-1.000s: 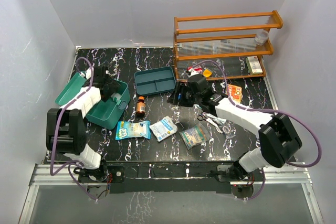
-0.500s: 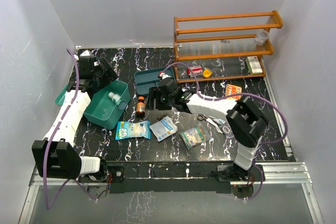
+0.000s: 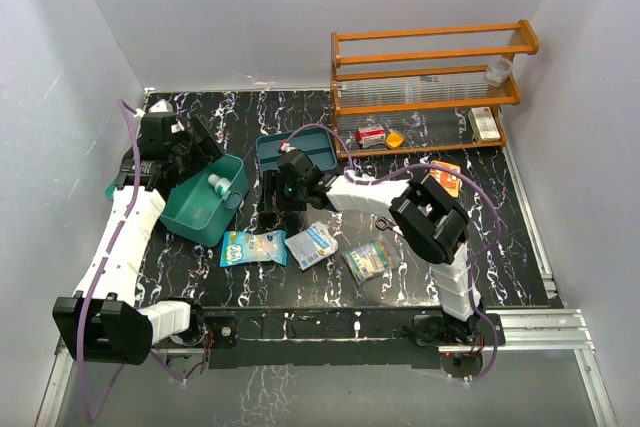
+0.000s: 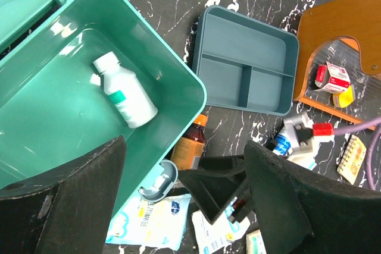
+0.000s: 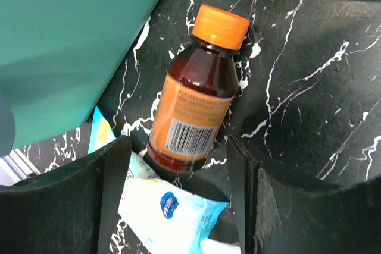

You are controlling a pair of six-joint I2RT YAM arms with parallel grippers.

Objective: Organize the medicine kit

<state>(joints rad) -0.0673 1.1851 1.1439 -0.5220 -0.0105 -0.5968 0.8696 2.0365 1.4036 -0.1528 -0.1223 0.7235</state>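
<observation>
Lifted the left gripper (image 4: pixel 184 153) up out of the medicine kit (image 4: pixel 178 75) over the last second, fingers spread wide with nothing in them, leaving a white bottle (image 4: pixel 124 96) lying inside. Swung the right gripper (image 5: pixel 178 144) over from the shelf side too, still moving with fingers spread either side of the amber bottle (image 5: pixel 196 108), not squeezing it yet. So one item in, next one probably lined up. Kit sitting open at the left of the black marbled table (image 3: pixel 500 247), amber bottle just beside it. Still loose: sachets (image 3: pixel 252 247), divided tray (image 3: pixel 295 152). Orange shelf rack (image 3: pixel 430 47) at the back, plain white walls (image 3: pixel 250 7) all round.
</observation>
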